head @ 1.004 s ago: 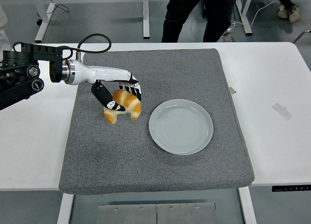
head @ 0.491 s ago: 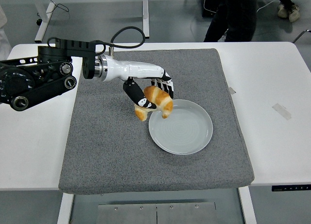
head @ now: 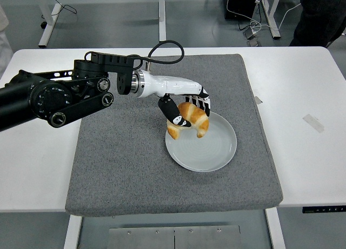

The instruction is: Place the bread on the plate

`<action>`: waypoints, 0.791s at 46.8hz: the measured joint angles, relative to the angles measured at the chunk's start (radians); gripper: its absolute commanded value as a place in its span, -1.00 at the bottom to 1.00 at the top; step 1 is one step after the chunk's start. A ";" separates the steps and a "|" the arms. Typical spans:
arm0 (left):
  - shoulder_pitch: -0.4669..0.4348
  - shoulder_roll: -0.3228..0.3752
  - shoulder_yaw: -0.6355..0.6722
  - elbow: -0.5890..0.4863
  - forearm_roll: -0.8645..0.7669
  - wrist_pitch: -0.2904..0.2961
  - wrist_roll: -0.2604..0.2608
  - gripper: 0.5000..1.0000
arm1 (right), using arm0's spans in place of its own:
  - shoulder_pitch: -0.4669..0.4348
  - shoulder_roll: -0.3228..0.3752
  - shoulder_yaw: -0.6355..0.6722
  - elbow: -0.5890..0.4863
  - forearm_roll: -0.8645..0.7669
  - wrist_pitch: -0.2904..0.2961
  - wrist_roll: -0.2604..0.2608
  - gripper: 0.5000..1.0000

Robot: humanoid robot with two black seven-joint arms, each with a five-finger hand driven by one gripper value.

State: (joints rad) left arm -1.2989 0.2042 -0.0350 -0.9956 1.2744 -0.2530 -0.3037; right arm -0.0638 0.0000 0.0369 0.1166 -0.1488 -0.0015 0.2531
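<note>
At frame centre, the left robot hand (head: 186,111) grips the bread (head: 189,119) above the plate (head: 213,149), over its upper-left rim. This looks like the placing step; next it should lower and release.

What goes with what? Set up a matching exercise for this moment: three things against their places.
Things:
1. bread
2. plate
3. grey mat

Places:
A. lies directly on the white table
B. held in the left hand, over the plate's upper left part
C. sits on the mat, right of its centre

Pairs: 1-B, 2-C, 3-A
</note>
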 measured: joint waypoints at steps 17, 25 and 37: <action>0.007 -0.065 0.061 0.036 0.000 0.075 -0.002 -1.00 | 0.000 0.000 0.000 0.000 0.000 0.000 0.000 1.00; 0.012 -0.079 0.067 0.052 0.002 0.104 -0.002 -1.00 | 0.000 0.000 0.000 0.000 0.000 0.000 0.000 1.00; 0.017 -0.086 0.110 0.057 0.002 0.124 -0.002 -1.00 | 0.000 0.000 0.000 0.000 0.000 0.000 0.000 1.00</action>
State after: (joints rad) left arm -1.2817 0.1178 0.0752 -0.9385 1.2763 -0.1291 -0.3054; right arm -0.0642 0.0000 0.0368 0.1166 -0.1488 -0.0015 0.2531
